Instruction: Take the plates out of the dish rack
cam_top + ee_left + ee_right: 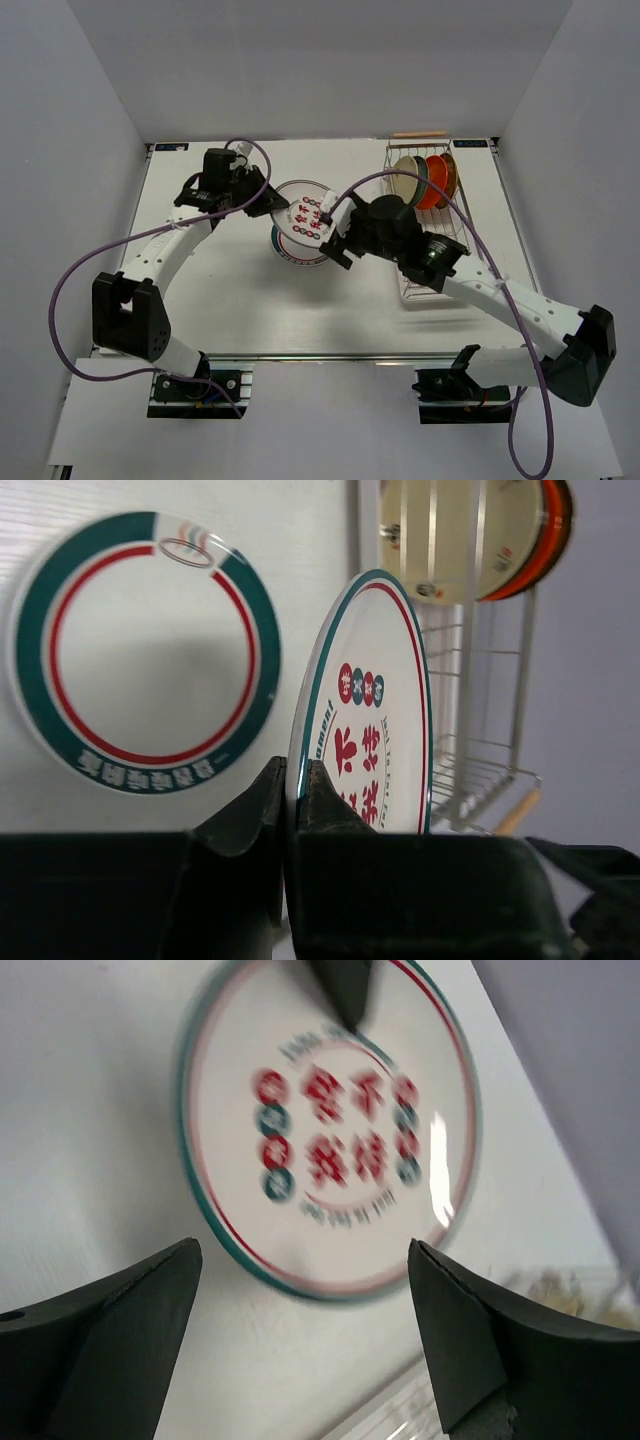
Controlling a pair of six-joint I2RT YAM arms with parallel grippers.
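Observation:
My left gripper (274,203) (296,780) is shut on the rim of a white plate with red characters and a green rim (306,214) (378,730), holding it tilted on edge. Under it, a white plate with a broad green band and a red ring (297,254) (140,650) lies flat on the table. My right gripper (331,237) (305,1300) is open and empty, just right of the held plate (330,1130). The dish rack (432,262) (485,750) stands at the right with cream (405,181) (465,535), dark green, red-orange (433,181) and brown (450,176) plates upright at its far end.
The rack's wooden handle (418,134) lies along its far end. White walls enclose the table on three sides. Purple cables loop over both arms. The left gripper's finger (345,985) shows at the top of the right wrist view.

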